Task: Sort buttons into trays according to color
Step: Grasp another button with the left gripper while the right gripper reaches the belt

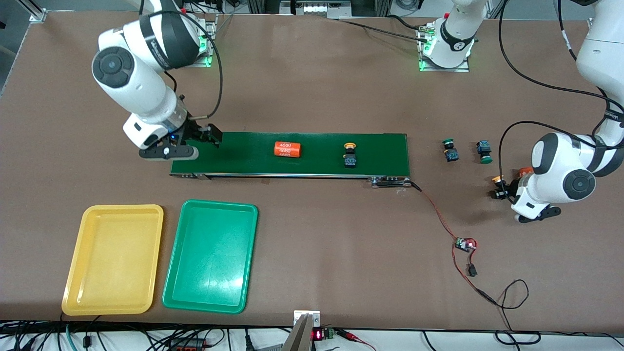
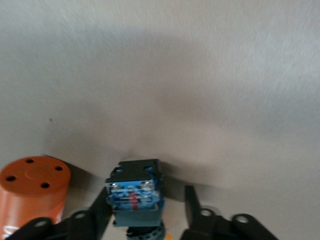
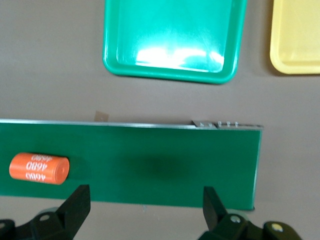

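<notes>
My left gripper (image 1: 504, 191) is low at the table, open around a yellow-capped button (image 1: 498, 185). In the left wrist view the button's blue-and-black body (image 2: 135, 192) stands between the fingers (image 2: 192, 205); one finger is against it and the other is apart from it. Another yellow-capped button (image 1: 349, 155) lies on the dark-green belt (image 1: 380, 151). Two green-capped buttons (image 1: 450, 150) (image 1: 484, 152) lie on the table past the belt's end toward the left arm. My right gripper (image 1: 195, 144) (image 3: 146, 196) is open and empty over the belt's other end. The yellow tray (image 1: 114, 258) (image 3: 297, 35) and green tray (image 1: 210, 256) (image 3: 170, 35) are empty.
An orange cylinder marked 4680 (image 1: 287, 149) (image 3: 39, 168) lies on the belt. A second orange cylinder (image 1: 525, 171) (image 2: 32, 192) stands right beside my left gripper. A red wire with a small circuit board (image 1: 465, 243) runs from the belt's end toward the front edge.
</notes>
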Tool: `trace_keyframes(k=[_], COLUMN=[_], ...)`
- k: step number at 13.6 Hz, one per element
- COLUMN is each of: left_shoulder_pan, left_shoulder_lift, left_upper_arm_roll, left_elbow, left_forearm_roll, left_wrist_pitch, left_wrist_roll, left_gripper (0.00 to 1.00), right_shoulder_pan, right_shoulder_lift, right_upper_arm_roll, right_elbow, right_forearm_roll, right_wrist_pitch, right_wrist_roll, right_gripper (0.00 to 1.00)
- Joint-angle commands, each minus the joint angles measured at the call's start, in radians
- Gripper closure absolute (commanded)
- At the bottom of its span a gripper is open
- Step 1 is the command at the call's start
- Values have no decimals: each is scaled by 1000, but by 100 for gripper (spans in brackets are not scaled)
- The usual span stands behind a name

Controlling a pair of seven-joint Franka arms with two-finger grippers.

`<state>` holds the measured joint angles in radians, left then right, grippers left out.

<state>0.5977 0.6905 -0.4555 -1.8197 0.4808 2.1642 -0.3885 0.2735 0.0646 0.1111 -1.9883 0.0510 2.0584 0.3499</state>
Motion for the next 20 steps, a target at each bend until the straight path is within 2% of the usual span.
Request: trace_keyframes(k=[1, 3, 5, 8, 10, 13, 15, 18, 20], left_shoulder_pan=[13, 7, 7, -2, -48, -201, -301, -358, -390], left_shoulder_lift=[-9, -29, -74, -89, -79, -65, -22, 30, 33], left_upper_arm_roll=[-12, -32, -107, -291, -414, -428, -424, -420, -420], left_elbow=[-20, -1, 36, 112, 135, 142, 207, 198, 174], left_forearm_roll=[22, 22, 16, 13, 12, -2, -63, -64, -64], left_wrist_pitch=[6, -30, -116, -301, -374, -379, -336, -311, -307], left_wrist_roll=[11, 4, 3, 7, -6, -62, -139, -260, -311], left_gripper=[86, 89, 89, 88, 88, 88, 88, 88, 88], right_shoulder_pan=[-79, -97, -99, -106, -106, -97, -91, -44, -19], right_shoulder_lift=[-132, -184, -215, -223, -212, -164, -128, -63, -28], right_upper_arm_roll=[73, 79, 81, 149, 199, 242, 271, 277, 277], right_elbow=[-141, -196, -222, -230, -230, -227, -227, -221, -218], right_forearm_roll=[-6, -6, -6, -3, -5, -5, -6, -16, -71], right_wrist_pitch=[26, 23, 19, 31, 58, 146, 210, 279, 313], right_wrist_roll=[-21, -31, -29, 10, 102, 217, 300, 385, 455], right_gripper=[0, 0, 0, 0, 0, 0, 0, 0, 0])
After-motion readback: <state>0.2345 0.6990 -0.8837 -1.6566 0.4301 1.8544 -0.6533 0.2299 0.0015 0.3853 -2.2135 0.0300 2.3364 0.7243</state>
